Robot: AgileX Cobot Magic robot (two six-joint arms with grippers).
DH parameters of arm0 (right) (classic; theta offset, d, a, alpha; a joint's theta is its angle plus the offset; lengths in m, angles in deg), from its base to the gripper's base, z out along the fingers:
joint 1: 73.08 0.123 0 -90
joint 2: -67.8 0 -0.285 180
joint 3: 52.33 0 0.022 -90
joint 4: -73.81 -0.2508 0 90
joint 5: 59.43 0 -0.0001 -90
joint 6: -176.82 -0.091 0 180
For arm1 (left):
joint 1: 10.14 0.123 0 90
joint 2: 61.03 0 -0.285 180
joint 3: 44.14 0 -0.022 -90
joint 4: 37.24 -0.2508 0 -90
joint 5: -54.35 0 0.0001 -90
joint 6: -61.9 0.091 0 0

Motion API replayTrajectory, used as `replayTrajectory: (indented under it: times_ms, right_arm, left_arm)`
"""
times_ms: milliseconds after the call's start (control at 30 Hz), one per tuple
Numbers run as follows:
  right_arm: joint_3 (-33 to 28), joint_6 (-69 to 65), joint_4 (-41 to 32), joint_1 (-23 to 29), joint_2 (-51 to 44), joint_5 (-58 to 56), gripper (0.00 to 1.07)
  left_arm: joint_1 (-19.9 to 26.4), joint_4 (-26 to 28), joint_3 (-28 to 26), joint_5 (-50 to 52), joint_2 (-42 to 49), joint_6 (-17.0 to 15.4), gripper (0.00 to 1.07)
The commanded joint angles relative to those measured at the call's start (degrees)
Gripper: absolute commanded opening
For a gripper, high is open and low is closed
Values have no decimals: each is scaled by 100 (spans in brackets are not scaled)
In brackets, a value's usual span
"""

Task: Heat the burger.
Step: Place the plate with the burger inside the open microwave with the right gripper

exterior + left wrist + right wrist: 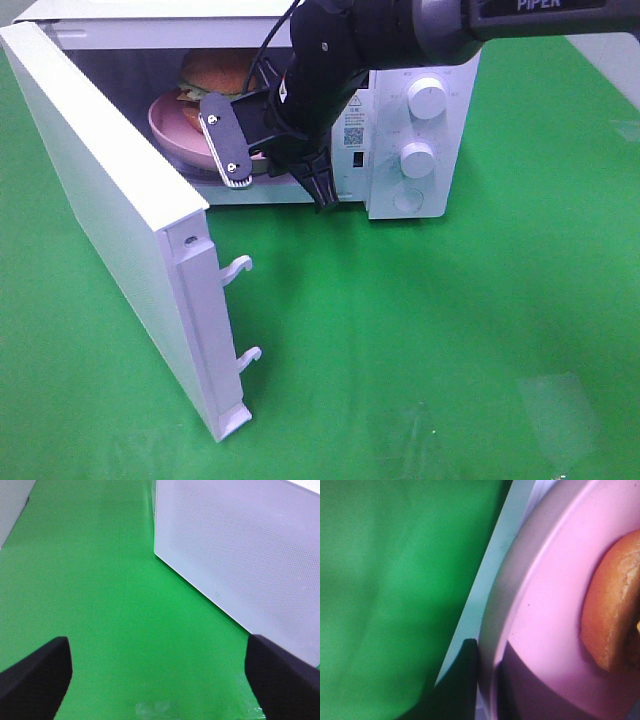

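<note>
Two arms, one busy.

High view: the burger (215, 72) sits on the pink plate (170, 128) inside the microwave (420, 190), whose door (110, 200) stands wide open. The right gripper (243, 170) is at the plate's near rim, fingers pinched on it as far as I can judge.

Left wrist: the left gripper (160, 680) is spread wide with nothing between, over the green table (90, 570) beside the door's outer face.

Right wrist: a dark finger (465, 680) presses the rim, the bun just beyond.

Loading looks nearly done. Next I'd let go, back out clear, then shut the door.
</note>
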State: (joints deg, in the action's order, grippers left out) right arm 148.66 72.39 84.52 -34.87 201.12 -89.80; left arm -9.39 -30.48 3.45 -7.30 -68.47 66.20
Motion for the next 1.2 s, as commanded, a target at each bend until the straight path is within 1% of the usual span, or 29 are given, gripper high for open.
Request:
replayTrajectory:
  times_ms: [33, 67, 100, 167, 333, 467, 767, 933, 967, 1033, 1100, 1133, 1167, 1200]
  right_arm:
    - [246, -74, 80, -11, 6, 246, 0]
    - [401, -149, 97, -11, 92, 172, 0]
    - [401, -149, 97, -11, 92, 172, 0]
    - [773, -298, 166, -11, 327, -52, 0]
    - [991, -355, 223, -11, 464, -143, 0]
    - [1306, -367, 223, -11, 670, -235, 0]
    - [1432, -493, 223, -11, 825, -309, 0]
    - [1432, -521, 223, -11, 882, -309, 3]
    - [1432, -567, 223, -11, 882, -309, 5]
    - [1432, -567, 223, -11, 882, -309, 5]
    - [1432, -779, 223, -11, 882, -315, 11]
    - [1432, -779, 223, -11, 882, -315, 11]
    - [1432, -848, 223, -11, 882, -315, 15]
    - [1432, -848, 223, -11, 882, -315, 15]
  left_arm:
    - [11, 40, 6, 40, 86, 6, 89]
    - [11, 40, 6, 40, 86, 6, 89]
    - [11, 40, 6, 40, 86, 6, 89]
    - [11, 40, 6, 40, 86, 6, 89]
    - [11, 40, 6, 40, 86, 6, 89]
    - [11, 40, 6, 40, 86, 6, 89]
    - [11, 40, 6, 40, 86, 6, 89]
    - [11, 40, 6, 40, 86, 6, 89]
    - [11, 40, 6, 40, 86, 6, 89]
    - [11, 40, 6, 40, 86, 6, 89]
    - [11, 40, 6, 40, 86, 6, 89]
    - [11, 40, 6, 40, 86, 6, 89]
    - [11, 40, 6, 40, 86, 6, 89]
    - [11, 40, 6, 40, 86, 6, 89]
